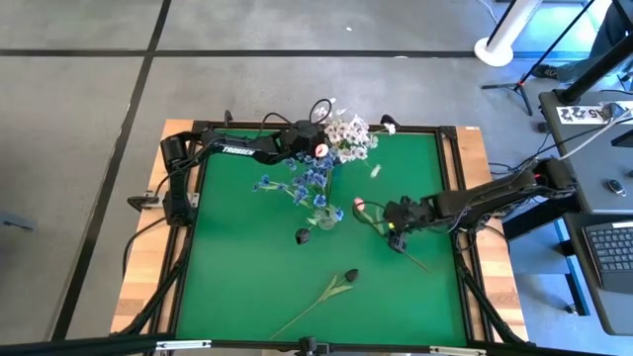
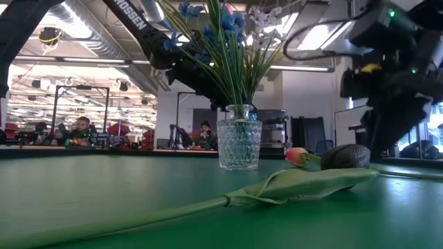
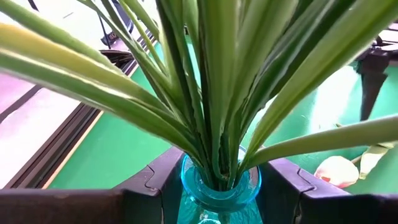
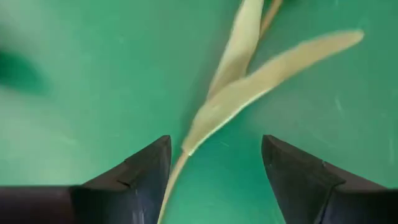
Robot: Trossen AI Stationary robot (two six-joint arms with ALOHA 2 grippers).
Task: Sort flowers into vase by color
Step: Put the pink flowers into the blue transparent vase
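DONE: blue sprays (image 1: 315, 181) in vase (image 2: 239, 145) | LEFT: pink tulip (image 1: 360, 207), dark tulip (image 1: 350, 276) on bench (image 1: 237, 277) | right pincer (image 1: 397, 229) open over stalk, empty | left pincer (image 1: 318, 150) part-open astride vase neck

1. Vase (image 1: 325, 220) stands mid-table (image 1: 237, 287), flower sprays (image 1: 315, 178) in it.
2. Left gripper (image 1: 315, 148) sits behind the vase.
3. Right gripper (image 1: 391, 222) hovers right of it, over a stem (image 4: 249, 81).
4. Another tulip (image 1: 348, 277) lies in front.
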